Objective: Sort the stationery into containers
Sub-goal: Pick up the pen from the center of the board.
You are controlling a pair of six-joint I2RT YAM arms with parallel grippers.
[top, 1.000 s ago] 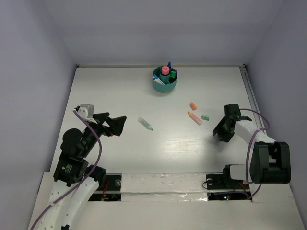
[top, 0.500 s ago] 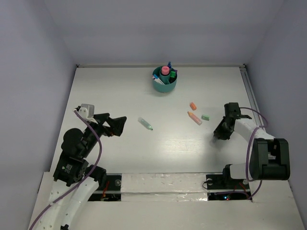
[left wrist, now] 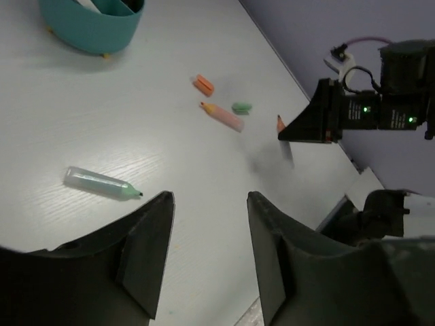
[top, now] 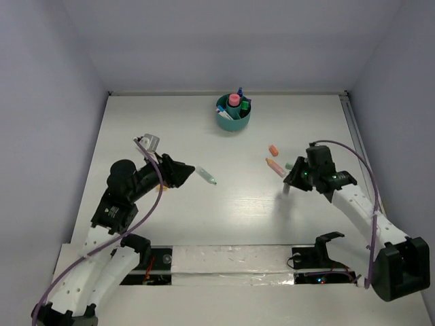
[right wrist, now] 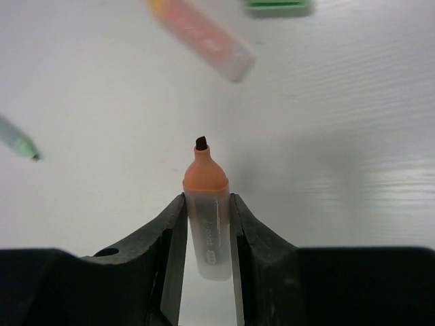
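Note:
In the right wrist view my right gripper (right wrist: 207, 197) is shut on an uncapped clear highlighter with an orange tip (right wrist: 206, 204), held above the table. From above, this gripper (top: 293, 178) hovers just right of a pink highlighter (top: 275, 167), a small green piece (top: 289, 166) and an orange piece (top: 273, 150). My left gripper (left wrist: 209, 198) stands open and empty, well above the table, where a green-tipped marker (left wrist: 102, 183) lies. The teal cup (top: 233, 117) stands at the back with a pink-capped bottle and pens in it.
The table's back wall runs just behind the cup (left wrist: 88, 27). The right arm (left wrist: 353, 112) shows across from my left wrist. A taped strip (top: 231, 258) covers the near edge between the arm bases.
My left arm has swung forward and right toward the green-tipped marker, and its jaws have narrowed. My right gripper has risen and moved left with the orange-tipped highlighter in it.

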